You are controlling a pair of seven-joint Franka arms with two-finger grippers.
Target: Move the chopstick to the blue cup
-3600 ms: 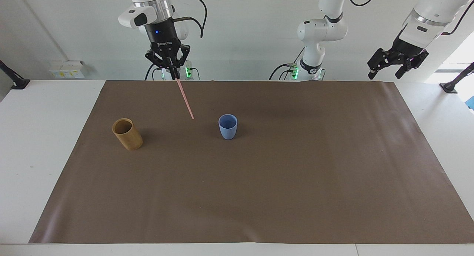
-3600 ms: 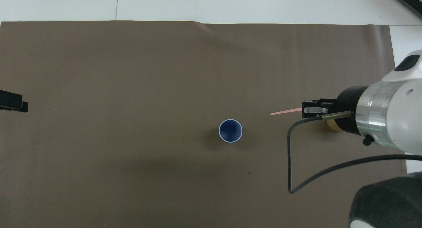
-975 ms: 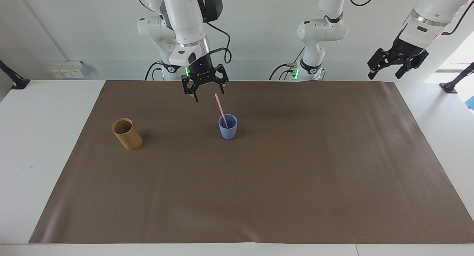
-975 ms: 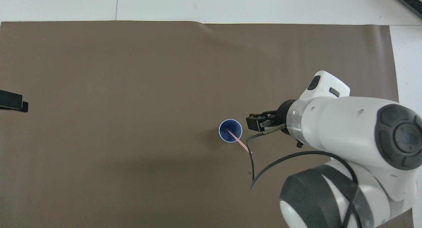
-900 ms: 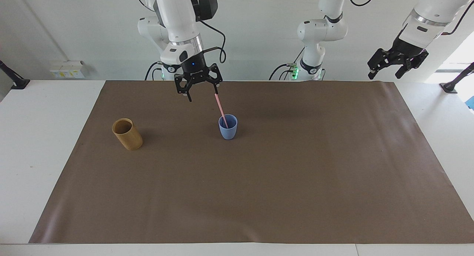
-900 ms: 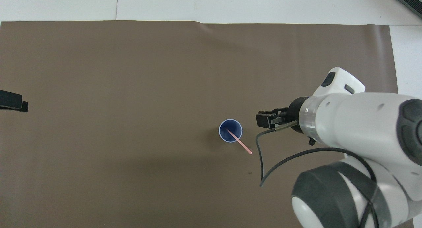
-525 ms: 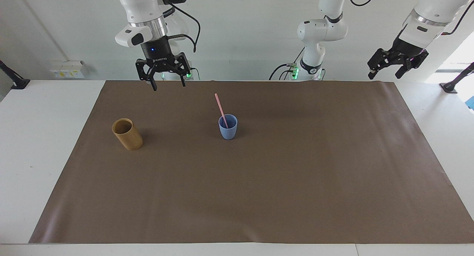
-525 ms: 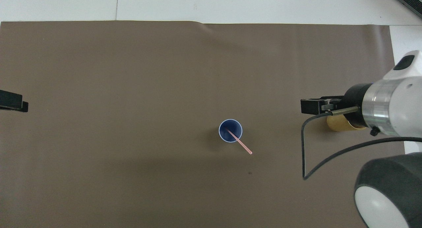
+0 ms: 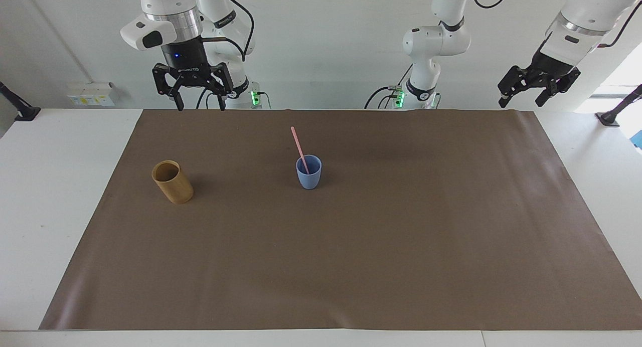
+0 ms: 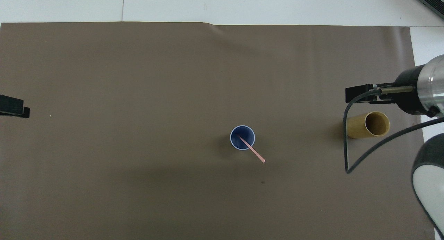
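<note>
My right gripper hangs with its fingers apart and nothing between them, above the brown mat's right-arm end. My left gripper waits, fingers spread, off the mat's other end. The pink chopstick leans inside the blue cup mid-mat; the bamboo cup stands toward my right arm's end.

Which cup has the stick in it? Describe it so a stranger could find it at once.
On the brown mat stand two cups. The blue cup stands near the mat's middle, with the pink chopstick leaning out of it toward the robots. The tan cup, toward the right arm's end, is taller and empty.
</note>
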